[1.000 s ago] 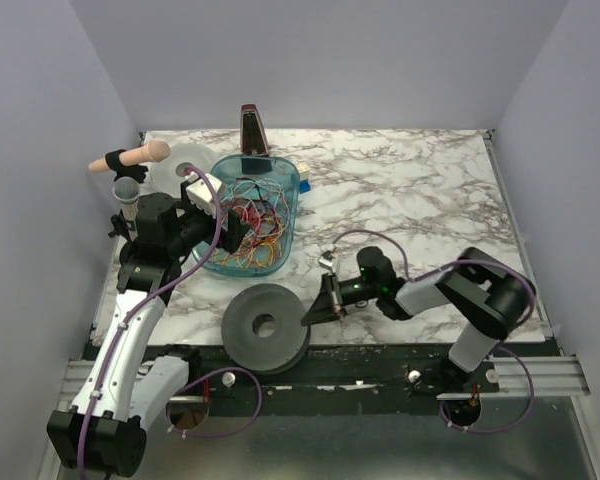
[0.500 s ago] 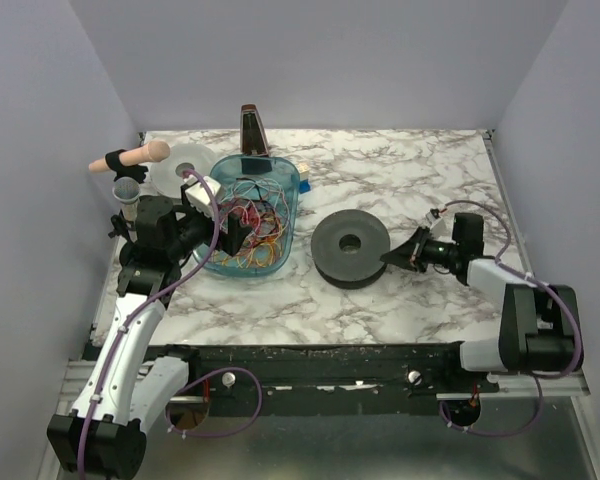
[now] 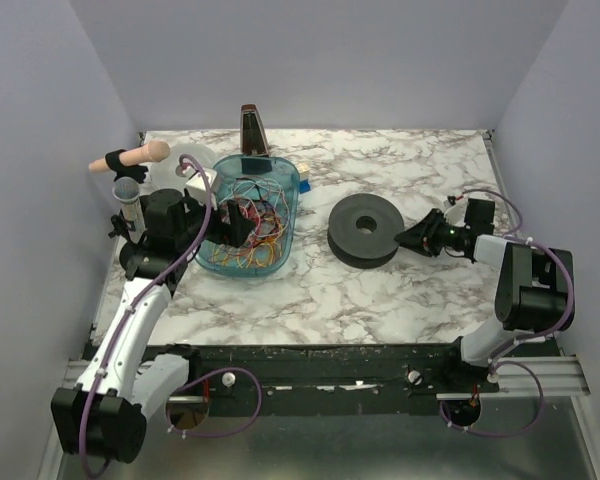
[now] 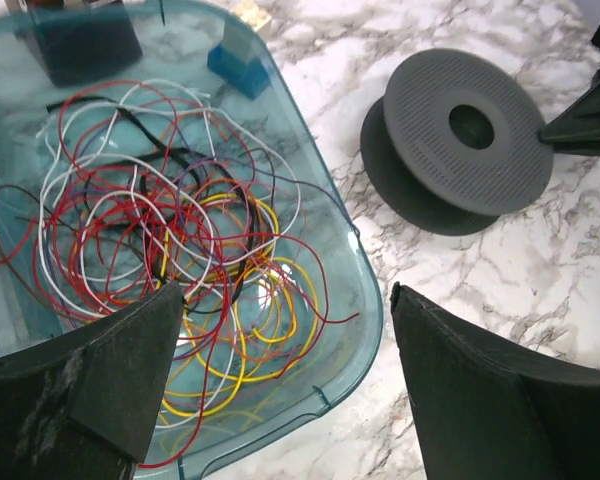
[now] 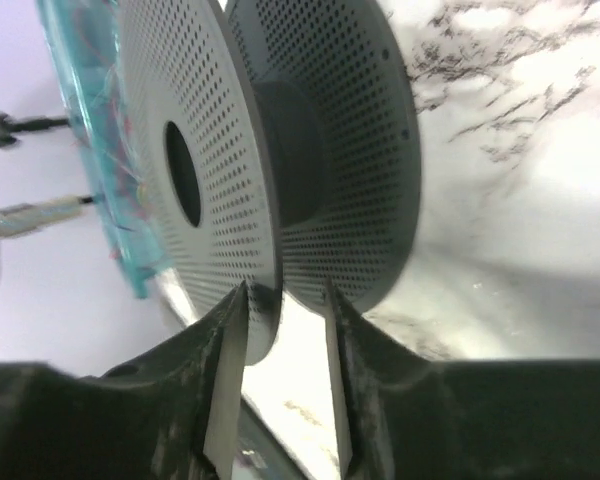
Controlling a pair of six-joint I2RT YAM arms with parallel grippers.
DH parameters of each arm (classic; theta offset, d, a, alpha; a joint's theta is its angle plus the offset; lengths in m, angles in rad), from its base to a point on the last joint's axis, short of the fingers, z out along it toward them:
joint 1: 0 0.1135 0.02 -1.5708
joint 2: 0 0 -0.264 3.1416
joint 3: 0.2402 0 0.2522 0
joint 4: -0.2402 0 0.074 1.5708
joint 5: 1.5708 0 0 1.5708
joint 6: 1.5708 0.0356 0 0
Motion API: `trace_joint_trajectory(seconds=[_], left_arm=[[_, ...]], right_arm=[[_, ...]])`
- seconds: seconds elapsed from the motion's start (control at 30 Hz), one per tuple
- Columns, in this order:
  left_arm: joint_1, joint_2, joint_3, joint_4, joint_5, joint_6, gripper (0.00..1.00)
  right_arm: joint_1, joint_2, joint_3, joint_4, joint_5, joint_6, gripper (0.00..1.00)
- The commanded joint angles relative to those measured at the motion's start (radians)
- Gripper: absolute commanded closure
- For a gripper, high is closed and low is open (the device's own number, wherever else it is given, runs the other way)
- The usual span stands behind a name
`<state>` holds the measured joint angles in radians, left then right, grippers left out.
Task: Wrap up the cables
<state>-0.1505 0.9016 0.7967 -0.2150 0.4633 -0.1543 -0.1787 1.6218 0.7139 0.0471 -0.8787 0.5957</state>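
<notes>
The cables [image 3: 252, 228] are a loose tangle of thin red, yellow, white and orange wires lying in a teal see-through bin [image 3: 292, 190]; they also fill the left wrist view [image 4: 170, 250]. My left gripper [image 3: 232, 226] is open and empty, hovering over the bin. A black perforated spool [image 3: 368, 230] lies flat on the marble right of the bin [image 4: 460, 140]. My right gripper [image 3: 408, 240] is at its right rim. In the right wrist view its jaws [image 5: 285, 290] straddle one flange of the spool [image 5: 310, 130], with a gap showing.
A brown metronome-like object [image 3: 252, 130] stands behind the bin. A white roll [image 3: 185, 160], a peach stick with a black strap [image 3: 130, 158] and a microphone [image 3: 127, 195] crowd the back left. A blue block [image 4: 242, 68] and a dark box [image 4: 80, 40] sit behind the bin.
The right gripper has carried the spool from the near edge across to the right middle, and a little further right and back. The left gripper has shifted slightly over the bin.
</notes>
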Motion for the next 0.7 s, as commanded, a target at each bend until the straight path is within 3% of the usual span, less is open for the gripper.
trace_joint_trajectory(seconds=[0.0, 0.07, 0.33, 0.43, 0.53, 0.67], left_arm=[[-0.017, 0.123, 0.107, -0.090, -0.080, 0.033, 0.11], [-0.024, 0.190, 0.166, -0.147, -0.103, 0.094, 0.14], [-0.063, 0.508, 0.490, -0.431, -0.219, 0.438, 0.15], [-0.063, 0.621, 0.574, -0.437, -0.311, 0.484, 0.17], [-0.064, 0.750, 0.665, -0.410, -0.409, 0.502, 0.34], [-0.063, 0.891, 0.742, -0.316, -0.553, 0.498, 0.35]], right_arm=[[-0.008, -0.003, 0.022, -0.073, 0.089, -0.059, 0.47], [-0.008, -0.031, 0.041, -0.101, 0.115, -0.069, 0.40], [-0.010, -0.206, 0.186, -0.277, 0.246, -0.187, 0.35], [-0.008, -0.246, 0.252, -0.370, 0.309, -0.264, 0.35], [-0.002, -0.272, 0.289, -0.420, 0.339, -0.324, 0.35], [0.001, -0.292, 0.311, -0.426, 0.268, -0.359, 0.35]])
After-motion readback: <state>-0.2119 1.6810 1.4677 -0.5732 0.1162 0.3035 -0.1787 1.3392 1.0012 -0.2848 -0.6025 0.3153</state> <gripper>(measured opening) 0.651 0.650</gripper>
